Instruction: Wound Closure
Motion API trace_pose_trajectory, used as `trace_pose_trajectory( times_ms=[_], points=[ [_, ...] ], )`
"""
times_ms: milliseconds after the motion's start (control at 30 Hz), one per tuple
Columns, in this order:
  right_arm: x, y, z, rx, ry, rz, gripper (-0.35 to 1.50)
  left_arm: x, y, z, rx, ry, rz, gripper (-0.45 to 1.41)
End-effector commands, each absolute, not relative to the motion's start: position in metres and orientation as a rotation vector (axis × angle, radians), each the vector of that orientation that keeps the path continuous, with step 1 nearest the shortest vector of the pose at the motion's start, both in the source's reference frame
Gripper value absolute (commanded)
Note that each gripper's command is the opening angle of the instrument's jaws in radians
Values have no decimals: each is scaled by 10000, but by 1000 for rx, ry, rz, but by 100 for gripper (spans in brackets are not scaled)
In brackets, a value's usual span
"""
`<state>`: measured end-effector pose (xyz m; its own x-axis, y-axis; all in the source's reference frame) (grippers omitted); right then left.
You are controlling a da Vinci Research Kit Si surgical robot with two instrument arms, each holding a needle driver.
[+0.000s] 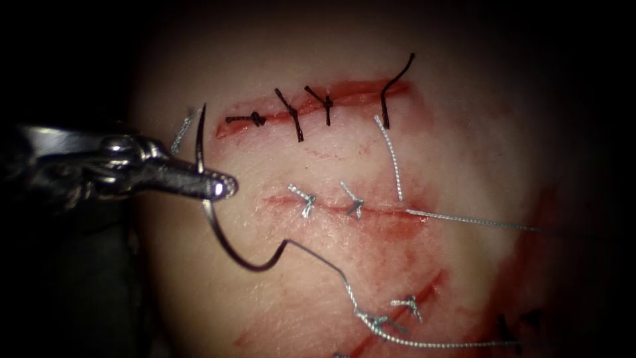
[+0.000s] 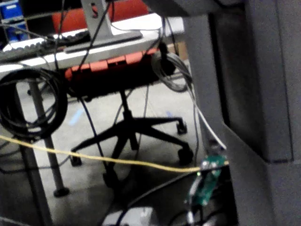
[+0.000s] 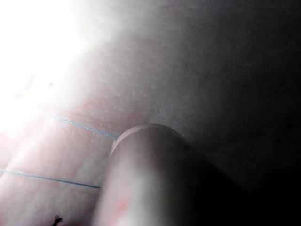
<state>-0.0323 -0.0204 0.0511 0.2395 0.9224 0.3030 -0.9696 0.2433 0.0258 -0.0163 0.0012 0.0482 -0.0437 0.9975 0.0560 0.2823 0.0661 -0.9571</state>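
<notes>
Needle held mid-curve by left tool, clear of tissue.

The curved needle is held mid-curve, clear of the tissue, at the frame's left; pale thread is trailed toward the lower cut.

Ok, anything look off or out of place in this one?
The left wrist view shows an office chair, cables and floor, not the tool and tissue. The left tool holds the needle mid-curve, free of the tissue, left of the middle cut. Thread lies across the tissue; red fluid smears it.
</notes>
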Motion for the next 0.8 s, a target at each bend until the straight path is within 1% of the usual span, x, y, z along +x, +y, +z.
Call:
trace_pose_trajectory(
  times_ms=[33,67,100,133,167,267,300,333,467,500,533,600,633,667,700,733,767,800],
  points=[
    [-315,-206,515,227,-243,1307,-35,-168,12,487,-1353,-1474,1039,-45],
    [-311,-205,516,208,-205,1318,-15,-168,12,487,-1353,-1474,1039,-45],
    [-308,-203,516,183,-159,1326,51,-168,12,487,-1350,-1473,1041,-45],
    [-306,-200,515,168,-121,1334,84,-168,12,487,-1348,-1472,1044,-45],
    [-296,-192,507,161,-57,1235,111,-170,12,487,-1341,-1468,1051,-45],
    [-278,-172,485,172,18,1185,120,-173,11,489,-1345,-1430,1091,-45],
    [-273,-165,477,171,48,1202,118,-175,10,491,-1353,-1397,1115,-45],
    [-257,-151,461,155,118,1242,111,-181,8,496,-1390,-1269,1215,-45],
    [-221,-131,453,86,205,1318,106,-198,6,513,-1527,-967,1567,-45],
    [-221,-131,453,86,205,1318,106,-198,6,513,-1527,-967,1567,-45],
    [-182,-120,459,81,282,1419,105,-216,0,534,-1664,-562,1978,-45],
    [-151,-115,461,167,401,1558,103,-228,-10,548,-1740,-273,2227,-45],
    [-137,-114,462,232,452,1638,106,-233,-15,552,-1767,-247,2268,-45],
    [-108,-113,462,348,583,1738,106,-242,-24,559,-1866,-160,2382,-45],
    [-88,-114,462,417,684,1800,106,-245,-27,560,-1894,-140,2409,-45],
    [-76,-115,461,478,734,1830,105,-251,-34,560,-1956,-78,2472,-45],
    [-61,-116,460,555,776,1843,86,-254,-38,559,-1981,-30,2511,-45],
    [-43,-118,459,662,820,1822,74,-258,-42,556,-1994,9,2545,-45]
  ],
)
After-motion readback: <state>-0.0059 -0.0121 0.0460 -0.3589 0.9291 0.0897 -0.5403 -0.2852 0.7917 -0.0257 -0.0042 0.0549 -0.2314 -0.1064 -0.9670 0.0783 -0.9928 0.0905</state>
